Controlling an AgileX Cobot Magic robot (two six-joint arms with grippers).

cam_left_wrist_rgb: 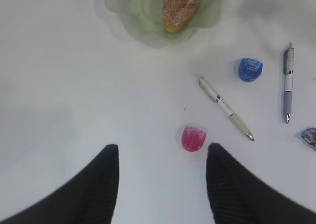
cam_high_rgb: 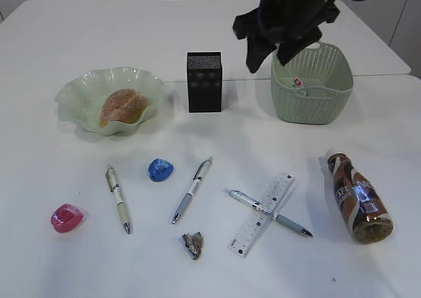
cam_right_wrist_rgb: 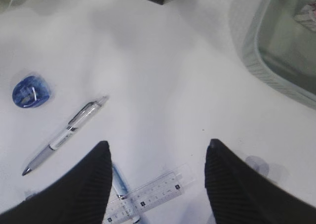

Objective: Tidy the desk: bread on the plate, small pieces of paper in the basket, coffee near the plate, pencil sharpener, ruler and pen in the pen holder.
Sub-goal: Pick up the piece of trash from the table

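Both of your grippers are partly open and carry nothing. The right gripper (cam_right_wrist_rgb: pixel 155 184) hangs over the bare white tabletop (cam_high_rgb: pixel 52 28); the left gripper (cam_left_wrist_rgb: pixel 163 184) hovers high near the front left.

Watch the crossed pair first. The clear plastic ruler with black markings (cam_right_wrist_rgb: pixel 148 197) lies on the desk with the blue-grey pen (cam_high_rgb: pixel 270 213) laid across it. Close on the ruler there and you may catch the pen too, or the thin flat plastic may slide out of the jaws. In the right wrist view the ruler sits at 6 o'clock, just below the gap between the fingers, but it is well below you.

The crumpled scrap of dark paper (cam_high_rgb: pixel 193 244) is small and could be nudged away instead of pinched. The brown plastic coffee bottle with white cap (cam_high_rgb: pixel 357 198) lies on its side at 4 o'clock of the desk, well apart from the ruffled pale green glass plate (cam_high_rgb: pixel 72 91) at 10 o'clock; being round, it may roll when touched.

From the left gripper, the pink pencil sharpener (cam_left_wrist_rgb: pixel 193 138) is just ahead at 12 o'clock, nearly between the fingers. The sugar-dusted golden bun (cam_high_rgb: pixel 122 106) already rests in the plate. The black mesh pen holder (cam_high_rgb: pixel 204 82) stands at 12 o'clock, the sage-green perforated basket (cam_high_rgb: pixel 314 104) at 1 o'clock.
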